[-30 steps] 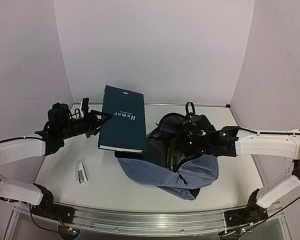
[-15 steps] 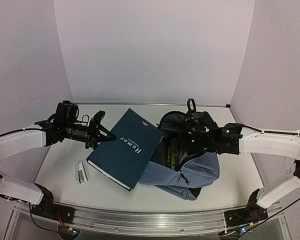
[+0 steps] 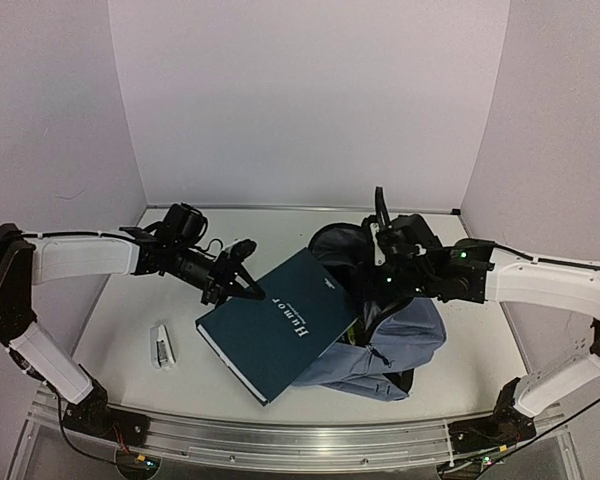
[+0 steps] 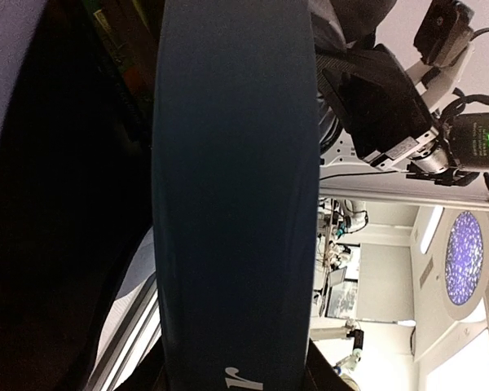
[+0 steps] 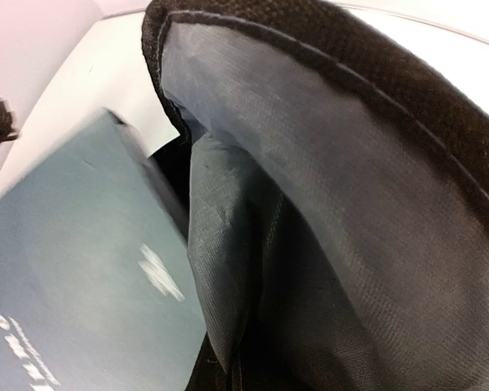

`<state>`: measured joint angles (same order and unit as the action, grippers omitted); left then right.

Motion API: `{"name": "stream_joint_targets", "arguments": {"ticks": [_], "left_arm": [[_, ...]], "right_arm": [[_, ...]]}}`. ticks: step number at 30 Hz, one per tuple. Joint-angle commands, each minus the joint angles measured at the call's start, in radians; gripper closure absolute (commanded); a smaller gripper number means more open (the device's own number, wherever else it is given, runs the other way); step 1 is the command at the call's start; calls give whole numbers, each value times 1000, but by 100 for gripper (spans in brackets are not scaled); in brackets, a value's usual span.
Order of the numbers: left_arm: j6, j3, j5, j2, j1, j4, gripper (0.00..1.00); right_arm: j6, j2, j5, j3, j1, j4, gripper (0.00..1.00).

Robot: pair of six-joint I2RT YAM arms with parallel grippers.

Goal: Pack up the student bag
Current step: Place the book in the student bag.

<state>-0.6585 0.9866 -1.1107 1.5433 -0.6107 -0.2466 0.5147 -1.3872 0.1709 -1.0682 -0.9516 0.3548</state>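
The student bag (image 3: 405, 345) is soft, matt blue-grey cloth; its dark lining (image 5: 350, 212) shows a coarse woven texture. The book (image 3: 280, 325) has a smooth teal cover with a faint sheen. The white surface (image 3: 120, 320) looks smooth and matt.

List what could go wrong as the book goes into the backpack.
1. The left gripper pinches the teal Humor book only at one edge, so it may pivot or slip.
2. Its leading corner could snag the rim of the backpack.
3. Pushing may tug the fabric from the shut right gripper.
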Motion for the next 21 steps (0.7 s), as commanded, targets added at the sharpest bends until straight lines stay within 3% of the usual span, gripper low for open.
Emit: {"name": "stream_joint_targets", "arguments": {"ticks": [1, 12, 17, 21], "left_arm": [[43, 116, -56, 86, -35, -16, 62], [-12, 204, -70, 312, -59, 51, 62], [-122, 213, -38, 362, -60, 256, 61], [-140, 292, 25, 421, -60, 307, 61]], "right_arm": [[-47, 47, -32, -79, -8, -96, 100], [-47, 47, -25, -102, -11, -96, 100], [-48, 36, -43, -96, -14, -102, 100], [-31, 22, -51, -77, -24, -116, 100]]}}
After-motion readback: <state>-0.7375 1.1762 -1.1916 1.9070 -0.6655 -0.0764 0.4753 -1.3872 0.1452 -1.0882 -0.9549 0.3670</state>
